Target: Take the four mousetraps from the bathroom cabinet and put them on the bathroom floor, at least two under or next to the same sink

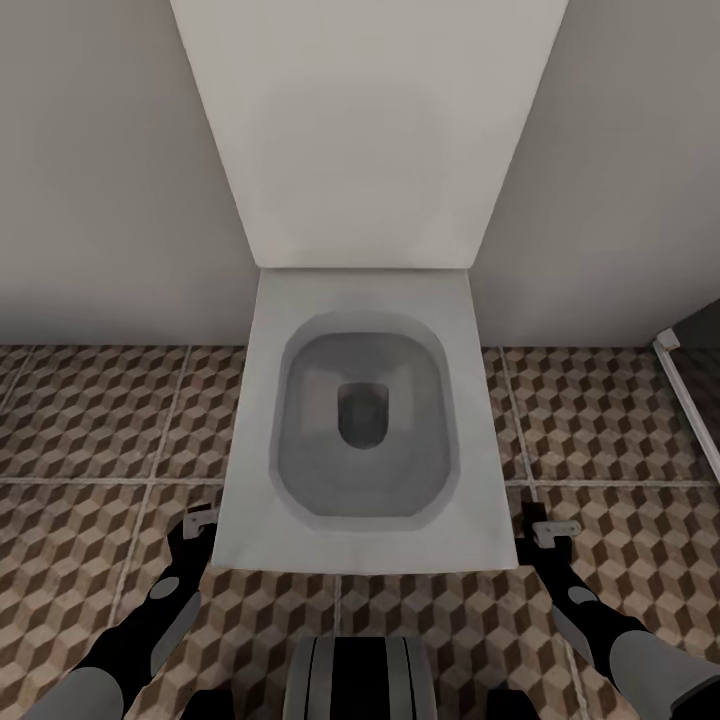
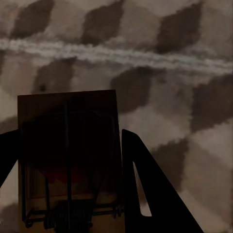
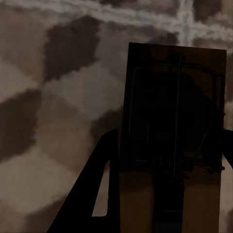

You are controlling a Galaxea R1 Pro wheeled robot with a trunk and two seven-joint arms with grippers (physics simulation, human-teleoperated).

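Each gripper holds a mousetrap low over the cube-patterned bathroom floor [image 1: 100,420]. In the left wrist view a tan board with dark wire and a red mark, a mousetrap [image 2: 68,160], sits between the dark fingers of my left gripper [image 2: 70,145], which is shut on it. In the right wrist view a second mousetrap [image 3: 174,121] is clamped in my right gripper [image 3: 170,141]. From the head camera, my left gripper [image 1: 200,522] and right gripper [image 1: 553,530] flank the toilet's front corners. The cabinet and the sink are out of view.
A white toilet [image 1: 360,440] stands straight ahead, its bowl open, with a white panel [image 1: 365,130] rising behind it against grey walls. A white-framed edge [image 1: 690,400] runs along the floor at the far right. My trunk [image 1: 360,680] sits close to the toilet's front.
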